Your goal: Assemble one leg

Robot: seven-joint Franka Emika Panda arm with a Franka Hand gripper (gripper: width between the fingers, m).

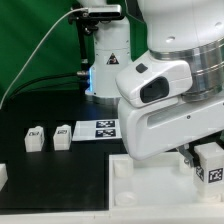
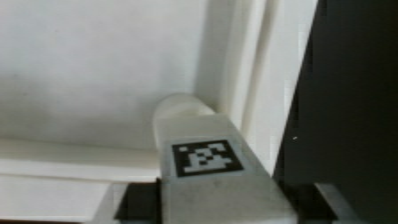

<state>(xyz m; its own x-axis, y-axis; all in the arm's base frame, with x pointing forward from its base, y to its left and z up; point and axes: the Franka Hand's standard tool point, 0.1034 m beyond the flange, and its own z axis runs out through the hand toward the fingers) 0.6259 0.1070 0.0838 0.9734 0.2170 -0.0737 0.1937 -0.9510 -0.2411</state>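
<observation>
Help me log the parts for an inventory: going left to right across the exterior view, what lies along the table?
White piece at the left edge → leg → second leg → marker board → third leg at the far right. The white panel is left out, since it overlaps.

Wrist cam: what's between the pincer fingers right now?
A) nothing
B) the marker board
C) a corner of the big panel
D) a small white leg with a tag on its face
D: the leg, its black-and-white tag facing the camera, sits in the pincer with a dark finger on either side, and the white panel lies behind it.
</observation>
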